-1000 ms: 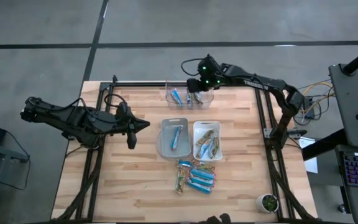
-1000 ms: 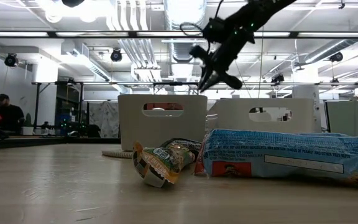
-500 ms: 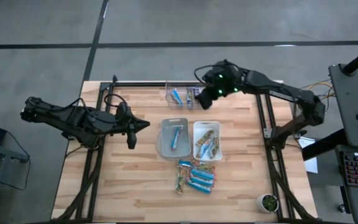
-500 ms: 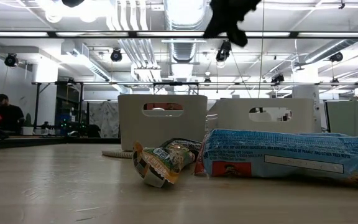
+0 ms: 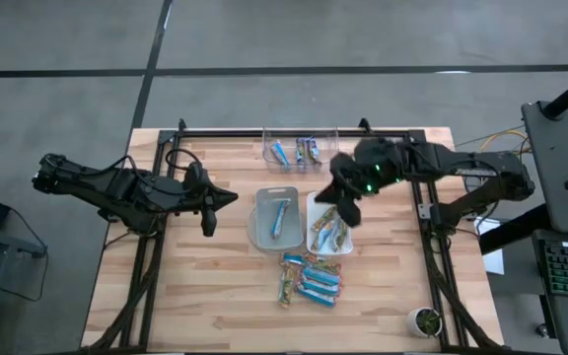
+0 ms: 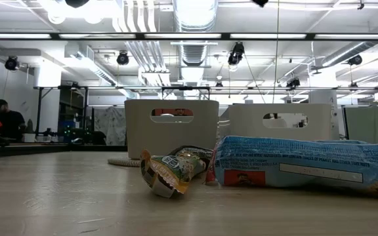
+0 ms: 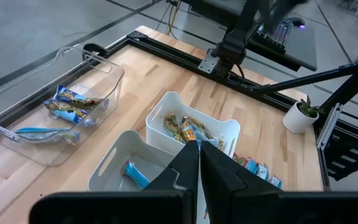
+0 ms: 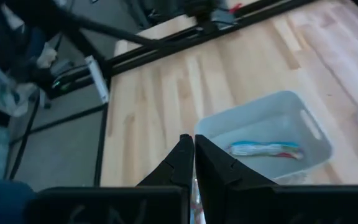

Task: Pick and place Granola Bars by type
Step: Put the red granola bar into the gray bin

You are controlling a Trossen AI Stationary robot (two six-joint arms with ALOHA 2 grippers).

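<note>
A pile of granola bars [image 5: 311,279], blue and greenish-gold, lies on the table's near middle; in the low view a greenish bar [image 6: 172,170] and a blue bar [image 6: 307,164] lie in front. The clear bin [image 5: 299,151] holds a few bars, the grey bin [image 5: 276,219] one blue bar [image 8: 263,149], and the white bin [image 5: 328,225] greenish-gold bars [image 7: 188,129]. My right gripper [image 5: 335,202] hangs shut and empty above the white bin's far end. My left gripper [image 5: 227,197] waits shut, left of the grey bin.
The three bins stand close together in the table's middle and far middle. Black frame rails [image 5: 412,197] run along the table's sides. A small potted plant [image 5: 424,319] sits at the near right corner. Bare wood [image 5: 185,286] lies left of the pile.
My right gripper has moved from over the clear bin at the far edge toward the near edge, to above the white bin. It has also risen, leaving the top of the low view. The bars and bins have stayed put.
</note>
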